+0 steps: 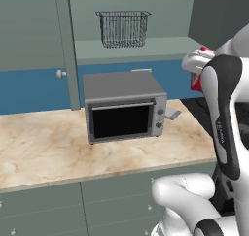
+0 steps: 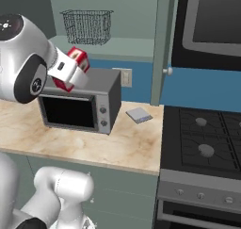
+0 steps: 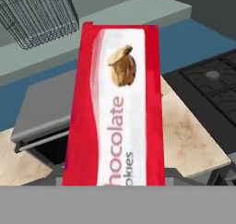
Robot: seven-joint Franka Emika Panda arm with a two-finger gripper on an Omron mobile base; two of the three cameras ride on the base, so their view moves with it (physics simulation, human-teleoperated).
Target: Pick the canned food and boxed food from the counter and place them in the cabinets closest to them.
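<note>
- One open cabinet (image 1: 146,48) is occupying the wall above the counter, exposing a flat inner shelf; an open door with a round white knob is hanging to its left in the left base view.
- Marbled beige counter (image 1: 44,152) is running below it, ending beside a black stove (image 2: 207,138) in the right base view.
- Grey toaster oven (image 1: 124,106) is standing on the counter under the open shelf.
- Wire basket (image 1: 123,28) is sitting on the cabinet shelf.
- Gripper (image 2: 70,75) is hanging in front of the toaster oven, below shelf level, with its jaws clamped on the boxed food (image 3: 115,108).
- Boxed food is showing a red and white face with a cookie picture in the hand view, clear of the counter.
- Small grey flat object (image 2: 139,115) is lying on the counter just right of the oven.
</note>
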